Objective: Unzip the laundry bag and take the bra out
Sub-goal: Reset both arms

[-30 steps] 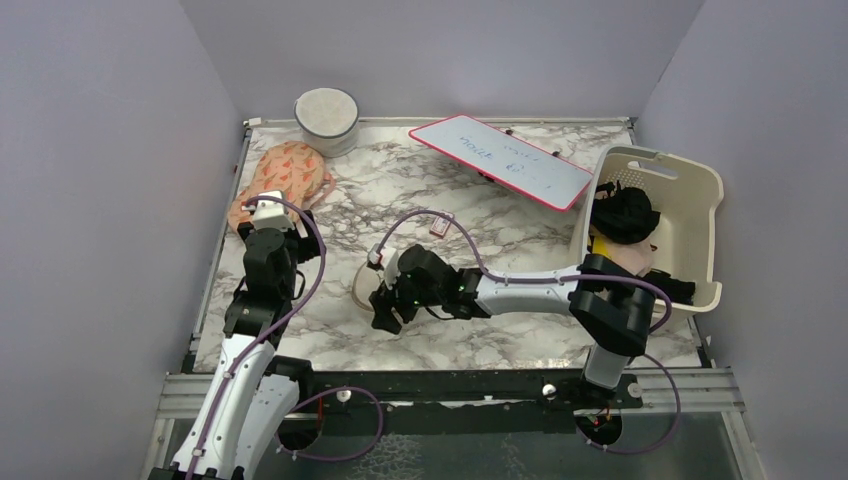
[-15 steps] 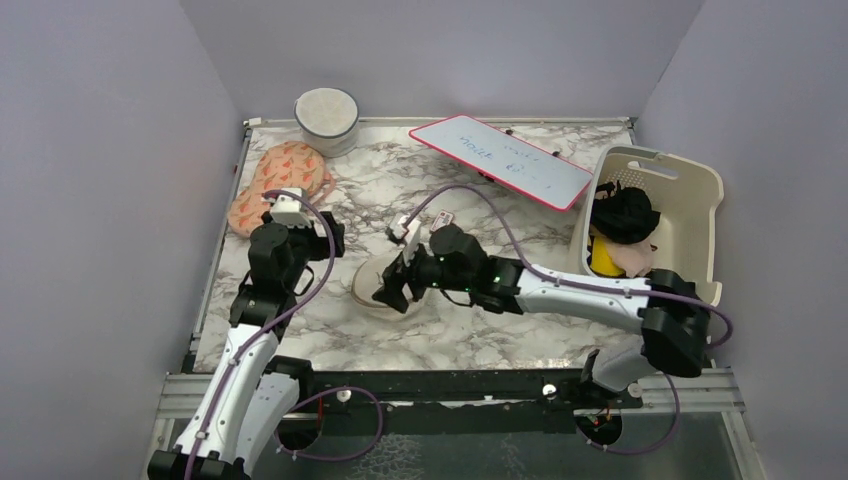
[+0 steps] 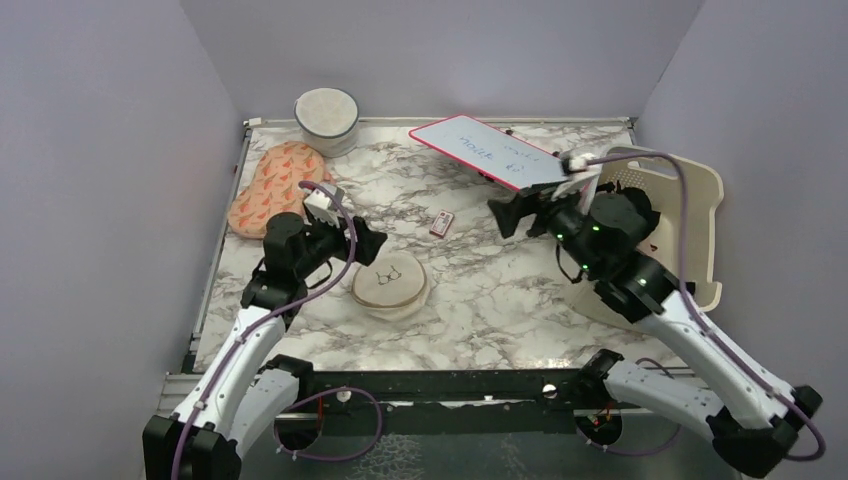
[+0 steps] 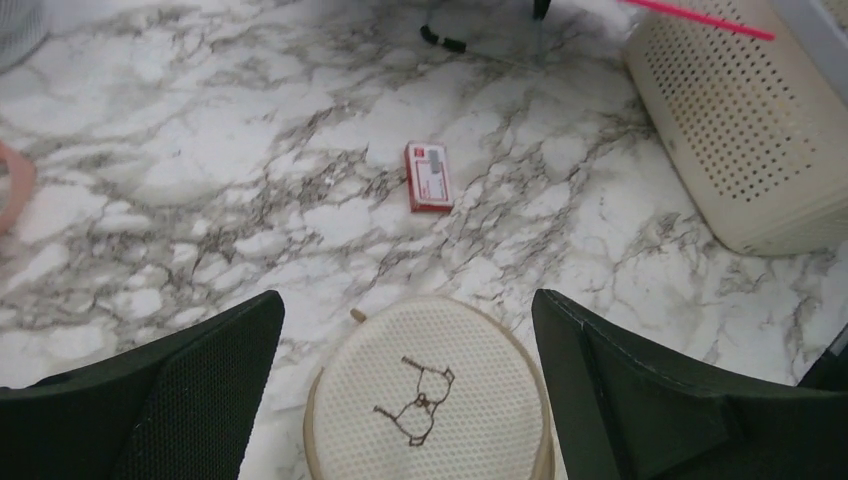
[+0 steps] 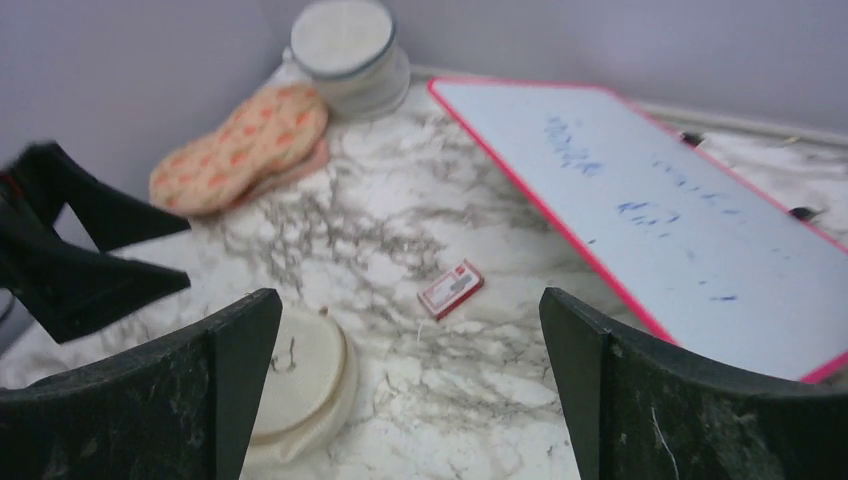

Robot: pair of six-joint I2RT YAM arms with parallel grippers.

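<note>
The laundry bag (image 3: 390, 284) is seen lying flat on the marble table (image 3: 480, 320), its spectacles mark turned upward, with a small red card (image 3: 441, 223) near its far side. The left gripper (image 3: 368, 243) is held just beside the bag's left edge, fingers spread wide and nothing gripped. The right gripper (image 3: 505, 215) is held well apart from the bag, near the whiteboard (image 3: 500, 150) and the basket (image 3: 700, 200), likewise spread and empty.

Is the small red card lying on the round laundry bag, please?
No, the red card lies on the marble, apart from the laundry bag.
</note>
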